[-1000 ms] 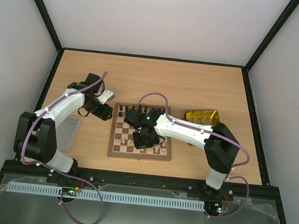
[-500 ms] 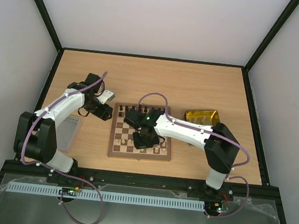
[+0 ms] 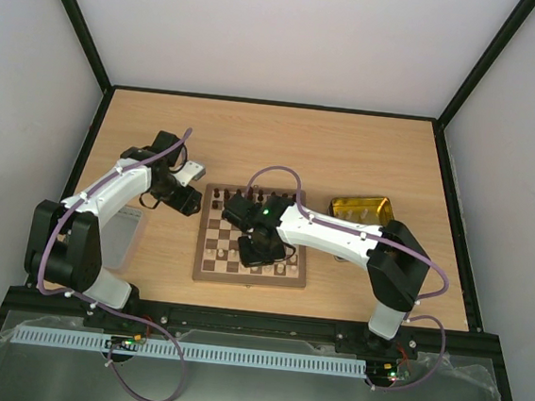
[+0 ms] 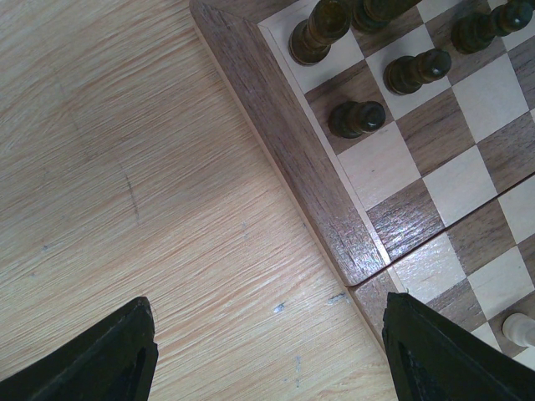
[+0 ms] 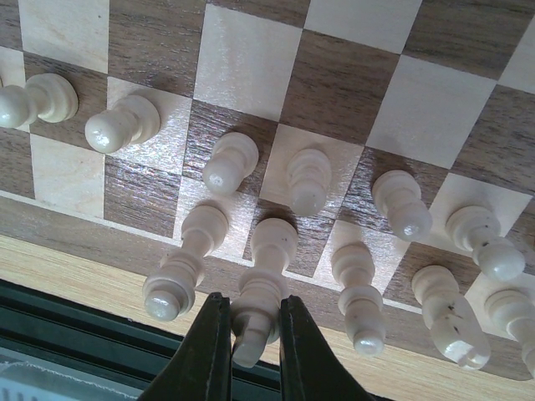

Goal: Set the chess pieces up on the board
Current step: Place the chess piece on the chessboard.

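The board [image 3: 202,272] lies mid-table. Dark brown chess pieces [image 4: 355,119] stand on its far rows and cream chess pieces [image 5: 230,163] on its near rows. My right gripper [image 5: 251,322] is shut on the head of a tall cream piece [image 5: 266,280]. That piece stands upright on a square of the nearest row, between two other cream pieces. From the top camera this gripper [image 3: 251,251] is low over the board's near half. My left gripper [image 4: 267,334] is open and empty over bare table, just off the board's left border [image 4: 292,150].
A shiny yellow metal tray [image 3: 361,210] sits right of the board. A grey translucent lid [image 3: 130,235] lies near the left arm's base. Black frame rails edge the table on all sides.
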`<act>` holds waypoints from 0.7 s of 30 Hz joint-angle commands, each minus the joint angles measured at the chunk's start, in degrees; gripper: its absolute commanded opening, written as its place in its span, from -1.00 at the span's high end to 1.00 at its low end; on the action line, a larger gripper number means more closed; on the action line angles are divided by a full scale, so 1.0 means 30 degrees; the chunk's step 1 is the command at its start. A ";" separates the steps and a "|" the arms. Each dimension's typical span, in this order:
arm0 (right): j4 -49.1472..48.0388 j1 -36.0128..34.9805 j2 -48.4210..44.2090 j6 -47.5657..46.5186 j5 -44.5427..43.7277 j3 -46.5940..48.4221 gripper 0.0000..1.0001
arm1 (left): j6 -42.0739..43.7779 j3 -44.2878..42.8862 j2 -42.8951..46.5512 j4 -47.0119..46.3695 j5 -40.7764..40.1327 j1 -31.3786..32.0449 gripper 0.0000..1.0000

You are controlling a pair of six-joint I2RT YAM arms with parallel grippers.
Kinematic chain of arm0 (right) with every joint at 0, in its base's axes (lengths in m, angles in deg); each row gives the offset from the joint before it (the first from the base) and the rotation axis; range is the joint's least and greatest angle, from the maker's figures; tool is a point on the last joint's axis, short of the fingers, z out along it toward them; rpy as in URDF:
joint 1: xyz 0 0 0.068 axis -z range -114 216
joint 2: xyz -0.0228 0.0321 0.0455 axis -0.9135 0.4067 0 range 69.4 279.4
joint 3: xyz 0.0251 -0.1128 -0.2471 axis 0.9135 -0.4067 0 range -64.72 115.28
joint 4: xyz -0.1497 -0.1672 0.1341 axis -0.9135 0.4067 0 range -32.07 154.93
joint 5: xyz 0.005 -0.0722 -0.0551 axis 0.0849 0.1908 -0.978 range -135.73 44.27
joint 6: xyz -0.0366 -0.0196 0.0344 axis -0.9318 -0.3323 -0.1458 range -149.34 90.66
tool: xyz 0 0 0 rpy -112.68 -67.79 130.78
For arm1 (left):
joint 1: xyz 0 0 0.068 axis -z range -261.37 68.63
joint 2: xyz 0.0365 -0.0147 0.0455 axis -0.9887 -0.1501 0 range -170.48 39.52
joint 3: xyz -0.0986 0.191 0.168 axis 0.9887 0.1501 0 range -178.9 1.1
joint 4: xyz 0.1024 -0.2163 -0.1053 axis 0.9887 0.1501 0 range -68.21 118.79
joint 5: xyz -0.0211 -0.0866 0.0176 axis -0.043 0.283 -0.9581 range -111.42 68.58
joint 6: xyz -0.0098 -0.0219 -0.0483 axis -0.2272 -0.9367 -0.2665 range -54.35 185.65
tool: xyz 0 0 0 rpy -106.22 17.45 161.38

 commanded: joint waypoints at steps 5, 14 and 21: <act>0.0467 -0.0202 -0.0528 0.0120 -0.0191 -0.0249 0.96 | -0.0143 0.0210 -0.0189 0.0125 0.0188 0.0124 -0.50; 0.0473 -0.0206 -0.0498 0.0104 -0.0147 -0.0286 0.95 | -0.0116 0.0218 -0.0258 0.0118 0.0235 0.0128 -0.49; 0.0525 -0.0204 -0.0433 0.0054 -0.0133 -0.0196 0.87 | -0.0114 0.0215 -0.0224 0.0118 0.0246 0.0127 -0.50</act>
